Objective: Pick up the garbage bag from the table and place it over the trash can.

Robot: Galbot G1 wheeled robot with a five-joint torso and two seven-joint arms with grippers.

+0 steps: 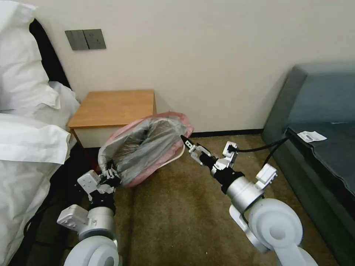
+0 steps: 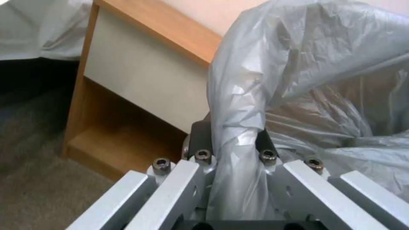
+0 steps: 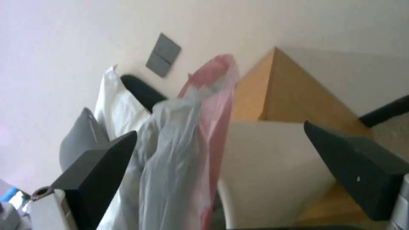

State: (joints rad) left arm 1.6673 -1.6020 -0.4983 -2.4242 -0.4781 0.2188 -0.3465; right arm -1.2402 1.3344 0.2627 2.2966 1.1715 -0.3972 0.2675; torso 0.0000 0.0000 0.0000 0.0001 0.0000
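Two grippers work the bag (image 1: 148,147) beside the table (image 1: 111,109): left gripper (image 1: 111,175) jaws clamp its near edge; right gripper (image 1: 186,142) jaws gape wide, bag edge between them.

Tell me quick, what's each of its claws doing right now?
Left gripper: closed on a bunched fold of the thin, crinkly grey plastic garbage bag with a pinkish-red rim.
Right gripper: open, its dark fingers spread either side of the bag's rim.

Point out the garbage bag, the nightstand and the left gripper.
garbage bag (image 1: 148,142), head view, crinkled grey middle.
nightstand (image 1: 111,107), head view, bare wooden top.
left gripper (image 2: 232,145), left wrist view, between the fingertips, shut on the bag.
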